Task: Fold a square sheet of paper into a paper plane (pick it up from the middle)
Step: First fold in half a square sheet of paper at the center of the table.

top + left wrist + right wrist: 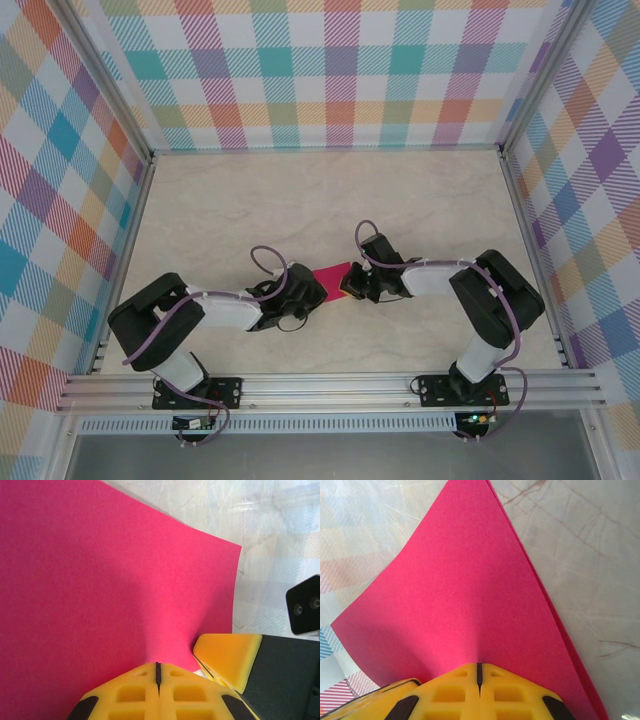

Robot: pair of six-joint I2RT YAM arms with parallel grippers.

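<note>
The square sheet of paper [329,277] is magenta-pink and shows as a small patch between my two grippers at the table's middle. In the left wrist view the paper [100,580] spreads away from my left gripper [158,664], whose jaws are shut on its near edge. Its far corner curls. My right gripper [479,665] is likewise shut on the paper [470,590], which shows two layers along its right edge. The two grippers [312,286] [352,284] meet almost tip to tip. A yellow finger of the right gripper [227,655] sits beside the left one.
The pale marbled table [300,200] stretches behind the arms, ringed by checked walls [320,70] and a metal rail [330,385] at the near edge.
</note>
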